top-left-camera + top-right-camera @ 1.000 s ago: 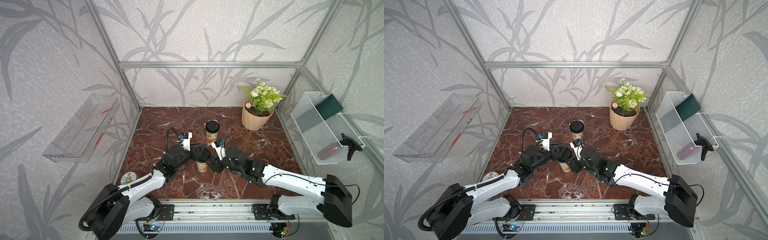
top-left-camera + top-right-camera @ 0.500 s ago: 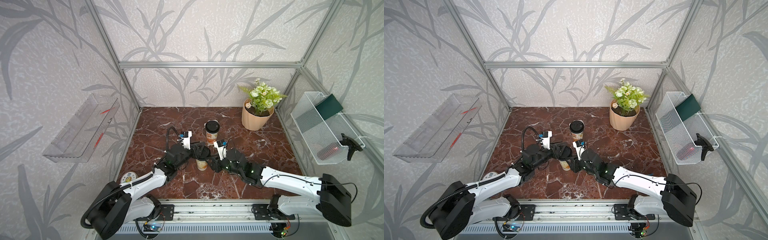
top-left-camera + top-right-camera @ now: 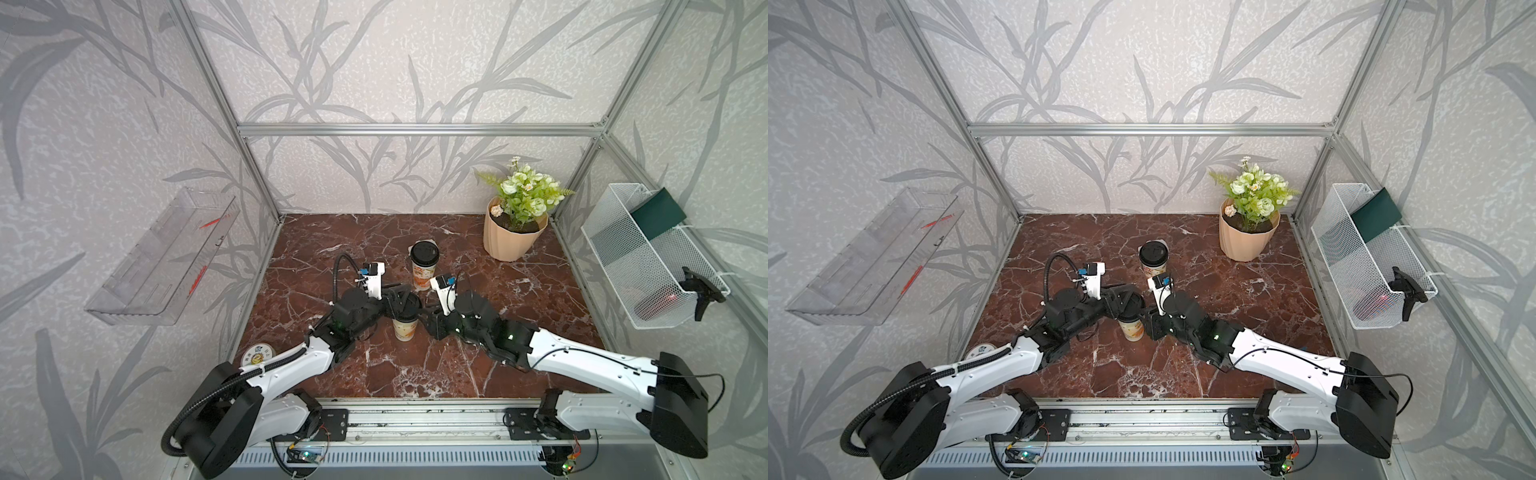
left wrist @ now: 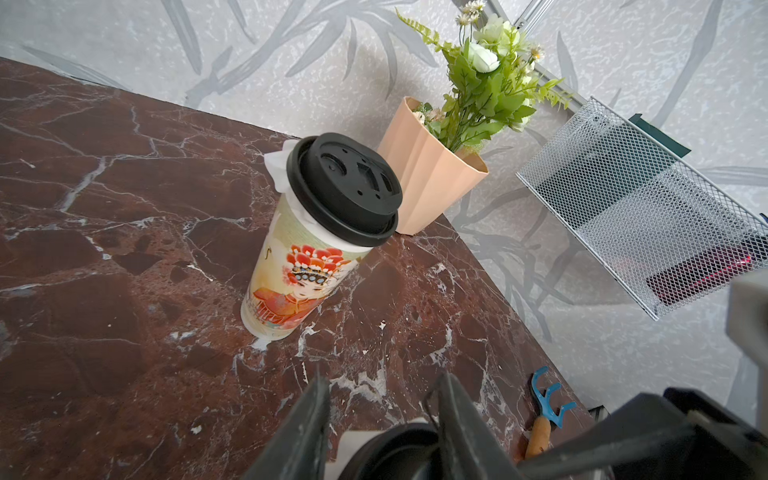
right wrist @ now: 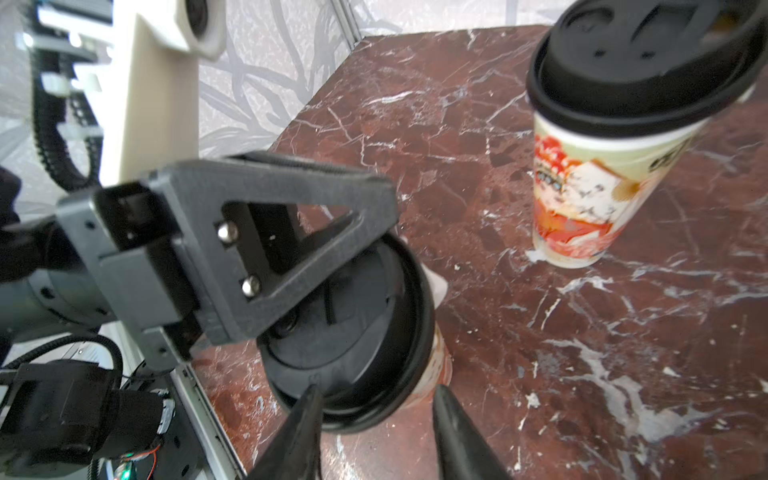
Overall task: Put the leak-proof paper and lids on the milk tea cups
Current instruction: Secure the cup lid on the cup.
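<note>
1. Two cups stand on the bench [image 3: 519,299]. At my far left a clear tray [image 3: 162,266] hangs on the side wall. A small round printed disc [image 3: 257,354] lies at the bench's left front corner.
2. My left hand [image 4: 384,376] reaches over the near cup [image 3: 405,330]. Its fingers stand partway apart, with the black near lid [image 5: 345,332] between and under them. One finger lies against the lid, but I cannot tell whether the two pinch it.
3. The near cup stands upright between my two hands. The near lid sits on its mouth and appears tilted. The near cup's paper [image 5: 436,286] lies under the lid, with a white corner poking out past the rim.
4. The far cup [image 4: 291,282] stands upright farther back, a little to the right and apart from the near one. The black far lid [image 4: 345,187] is on it. The far cup's paper [image 4: 276,166] is caught beneath, its white edge showing on one side.
5. My right hand [image 5: 376,390] is just beside the near cup, on its right. Its fingers are partway spread, with their tips at the lid's rim and the cup's wall. I cannot tell whether they press on the cup.
6. One small rake [image 4: 548,411] with blue tines and a wooden handle lies flat on the bench, towards the right wall.
7. A ribbed peach plant pot [image 3: 513,241] with green and white flowers stands in the back right corner.
8. A white wire basket [image 3: 665,266] hangs on the right wall, with a dark green flat thing [image 3: 658,212] sticking out of its top.
</note>
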### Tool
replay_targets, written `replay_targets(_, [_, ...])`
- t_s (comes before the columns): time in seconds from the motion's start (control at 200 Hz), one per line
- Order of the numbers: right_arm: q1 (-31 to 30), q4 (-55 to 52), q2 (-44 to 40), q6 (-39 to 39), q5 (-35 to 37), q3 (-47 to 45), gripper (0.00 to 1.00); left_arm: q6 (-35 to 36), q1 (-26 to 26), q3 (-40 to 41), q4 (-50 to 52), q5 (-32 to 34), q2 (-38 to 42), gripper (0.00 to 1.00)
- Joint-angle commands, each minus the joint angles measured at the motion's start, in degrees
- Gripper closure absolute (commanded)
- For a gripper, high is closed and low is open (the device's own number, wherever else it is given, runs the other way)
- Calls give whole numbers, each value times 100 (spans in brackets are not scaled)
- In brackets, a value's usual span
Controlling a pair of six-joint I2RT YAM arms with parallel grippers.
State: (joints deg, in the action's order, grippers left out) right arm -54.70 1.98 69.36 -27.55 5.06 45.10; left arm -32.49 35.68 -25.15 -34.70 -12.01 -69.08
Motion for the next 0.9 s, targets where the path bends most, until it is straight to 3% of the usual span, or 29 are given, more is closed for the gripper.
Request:
replay_targets(0.0, [82,-66,119,190,126,346,56,549,137,629,2661,-170,-644,58])
replay_targets(0.27, [135,87,746,167,131,416,56,543,132,616,2626,-179,-686,58])
replay_targets(0.545, [-41,523,1002,-74,350,-465,62,383,206,758,2546,26,-739,58])
replay_targets(0.895, [-349,894,1339,-794,669,-1542,69,-95,418,1172,1634,174,-1175,58])
